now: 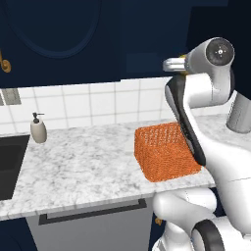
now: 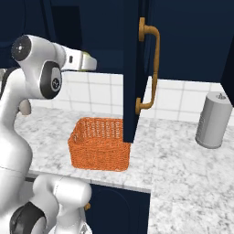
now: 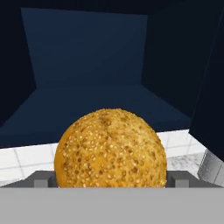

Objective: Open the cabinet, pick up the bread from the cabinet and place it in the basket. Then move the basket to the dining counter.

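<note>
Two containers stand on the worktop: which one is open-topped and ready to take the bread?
The orange mesh basket, in front of the open cabinet door. The grey canister to the right is closed and solid-walled. The bread is held between the tool's fingertips.

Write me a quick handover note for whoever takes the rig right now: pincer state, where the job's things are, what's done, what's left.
Pincer: jaws one either side of the round golden-brown seeded bread bun, closed on it.
Bun: held in the jaws, in front of the dark navy wall cabinet's shelf.
Cabinet door with the brass bar handle: open.
Bright orange woven mesh basket: on the marble worktop below, nothing seen in it.
Done: cabinet opened, bun gripped.
Left: grip the bun, drop it in the basket, carry the basket to the dining counter.
</note>
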